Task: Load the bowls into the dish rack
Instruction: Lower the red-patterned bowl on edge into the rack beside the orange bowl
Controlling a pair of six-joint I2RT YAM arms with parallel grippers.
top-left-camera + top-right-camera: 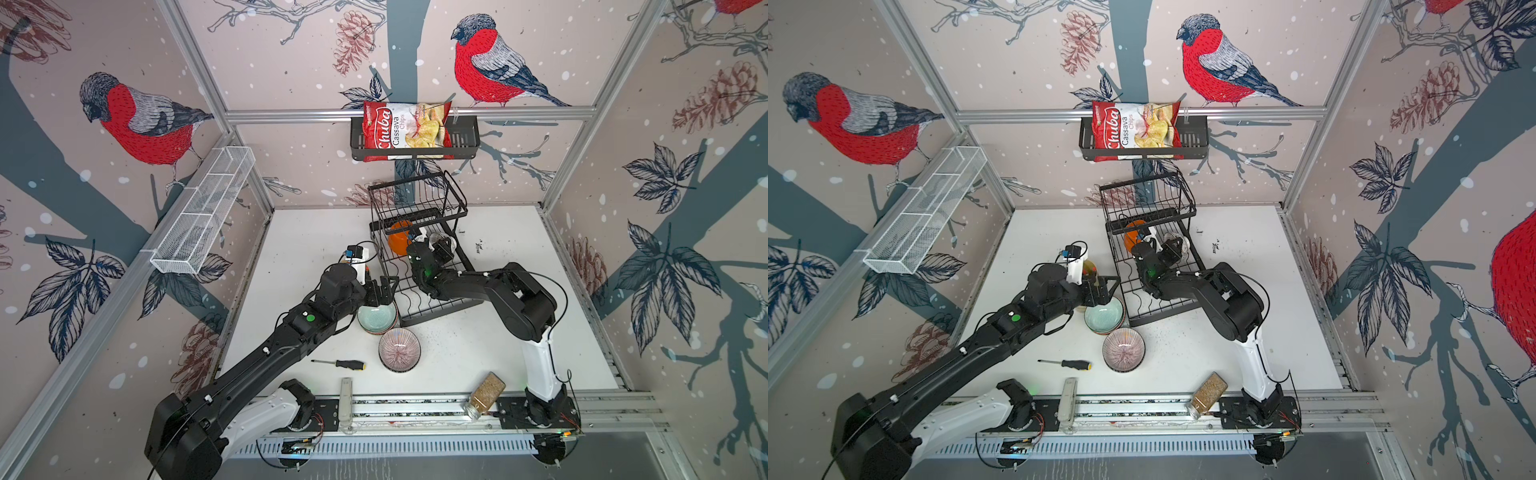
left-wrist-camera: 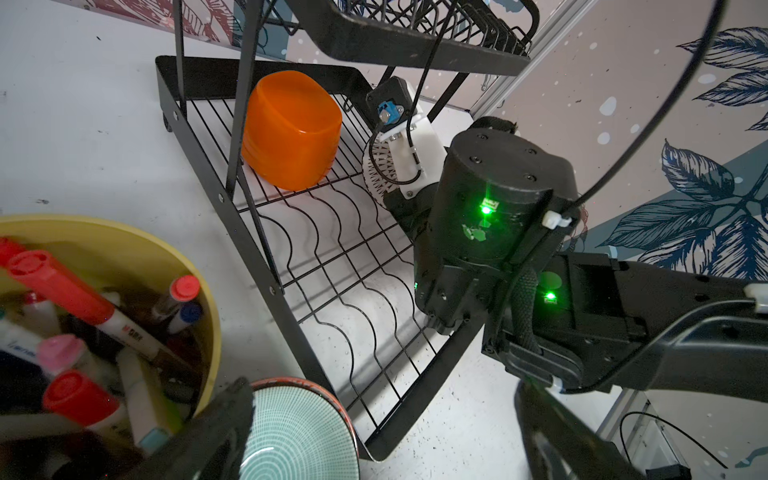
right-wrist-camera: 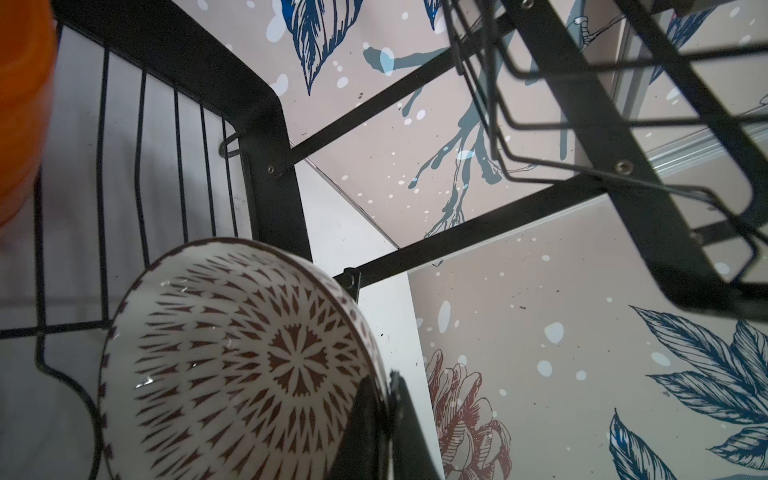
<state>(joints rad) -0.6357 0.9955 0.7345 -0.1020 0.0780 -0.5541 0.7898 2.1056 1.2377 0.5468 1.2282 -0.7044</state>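
Bag (image 1: 405, 131) lettering reads "Chuba Cassava Chips"; markers (image 2: 62, 286) fill the yellow cup (image 2: 124, 232). Dish rack (image 2: 208, 77) holds the orange bowl (image 2: 291, 129); right gripper (image 3: 384, 399) clamps the lattice bowl (image 3: 249, 365) there; left gripper (image 1: 381, 291) gapes above teal bowl (image 2: 299, 440).

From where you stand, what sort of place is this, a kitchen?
Probably a robot test booth staged as a kitchen, not a home. The bird wallpaper hangs on an aluminium frame, two robot arms are mounted on a rail, and a dish rack and bowls sit on the white table.
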